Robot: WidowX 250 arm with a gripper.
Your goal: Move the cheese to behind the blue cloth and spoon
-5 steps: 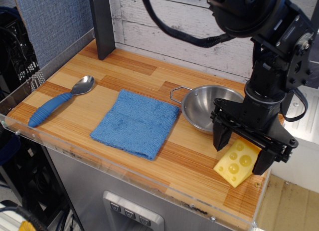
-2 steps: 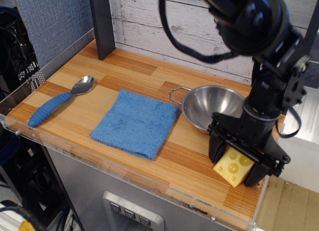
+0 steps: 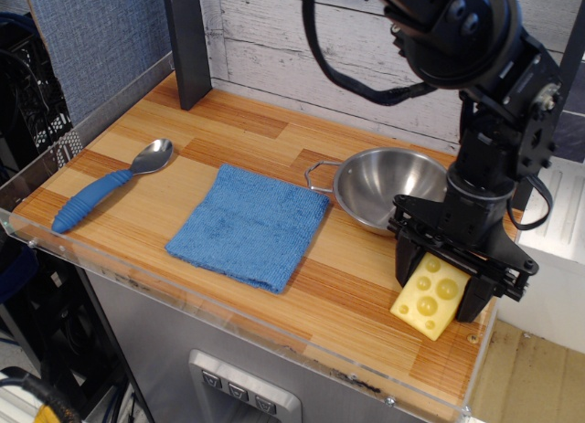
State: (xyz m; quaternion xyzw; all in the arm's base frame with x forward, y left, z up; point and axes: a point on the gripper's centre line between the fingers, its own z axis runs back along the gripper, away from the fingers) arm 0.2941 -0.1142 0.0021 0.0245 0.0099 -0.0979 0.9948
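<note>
Table, one: wood-plank top with a clear acrylic lip along the near and left edges; white plank wall at the far side, grey fabric panel far left, one dark post standing at the far left of the top.

Robot arm, one: black, cabled, coming down from the upper right.

Blue cloth, one: square terry towel, lying flat near the middle of the table.

Steel bowl, one: wire loop handle pointing left, just right of the cloth's far corner, apart from it.

Spoon, one: ribbed blue handle, metal bowl end pointing far-right, at the left of the table, well apart from the cloth.

Gripper, one: black fingers pointing down, set narrowly on either side of the cheese; they appear to touch it, though firm contact cannot be confirmed.

Cheese, one: yellow holed wedge at the near right corner, lower end on or close to the table, just near of the bowl.
</note>
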